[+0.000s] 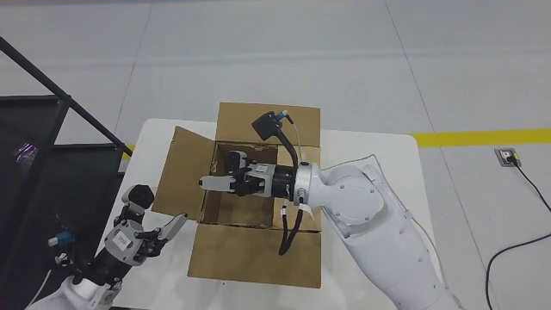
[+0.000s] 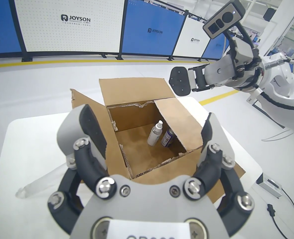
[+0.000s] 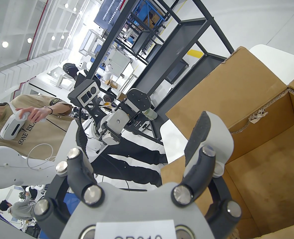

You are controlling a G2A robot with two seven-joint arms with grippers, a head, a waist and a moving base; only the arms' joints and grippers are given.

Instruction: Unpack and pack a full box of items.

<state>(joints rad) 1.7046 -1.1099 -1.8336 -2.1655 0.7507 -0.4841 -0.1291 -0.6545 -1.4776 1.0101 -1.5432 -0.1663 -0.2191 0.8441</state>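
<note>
Cardboard box (image 2: pixel 134 90) sits flaps-open on the surface (image 1: pixel 172 138), white spray bottle (image 2: pixel 155 135) and blue-labelled bottle (image 2: pixel 167 137) standing upright by its right-arm-side wall, so I reckon my right gripper (image 1: pixel 220 175), spread wide and empty over the opening, is nearer than the left gripper (image 1: pixel 157 210), open too, off the corner.

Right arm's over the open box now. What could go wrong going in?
The spray bottle and the dark bottle stand close together by the box wall, so the open right gripper might knock one over. The folded-in side flap next to them could catch a finger.
</note>
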